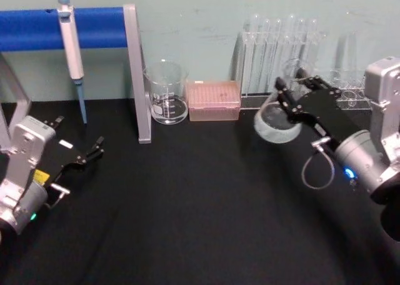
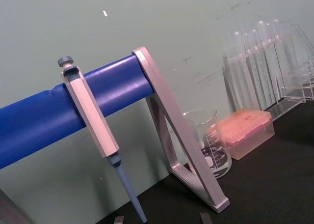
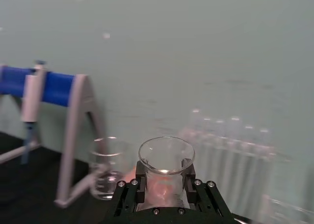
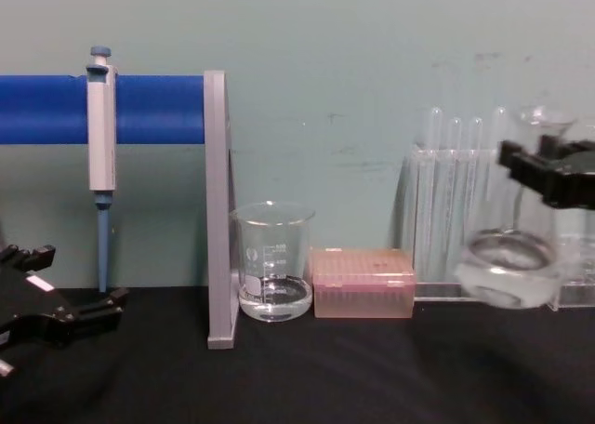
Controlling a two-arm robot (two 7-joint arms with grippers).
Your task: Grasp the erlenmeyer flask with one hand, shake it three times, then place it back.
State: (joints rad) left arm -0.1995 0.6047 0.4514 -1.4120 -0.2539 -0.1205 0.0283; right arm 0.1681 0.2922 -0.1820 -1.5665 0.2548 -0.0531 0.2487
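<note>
The erlenmeyer flask (image 1: pixel 277 121) is a clear glass cone with a little liquid, held off the black table at the right and blurred with motion. My right gripper (image 1: pixel 291 80) is shut on its neck, just in front of the test tubes. From the side, the flask's wide base (image 4: pixel 507 273) hangs below the black right gripper (image 4: pixel 548 171), clear of the tabletop. In the right wrist view its flared rim (image 3: pixel 166 156) stands up between the two fingers of the right gripper (image 3: pixel 165 183). My left gripper (image 1: pixel 87 154) rests open and unladen at the table's left.
A glass beaker (image 1: pixel 167 92) and a pink tip box (image 1: pixel 214 100) stand at the back centre. The test tube rack (image 1: pixel 281 47) is right behind the flask. A pipette (image 1: pixel 70 44) hangs on the blue bar stand (image 1: pixel 139 79) at the back left.
</note>
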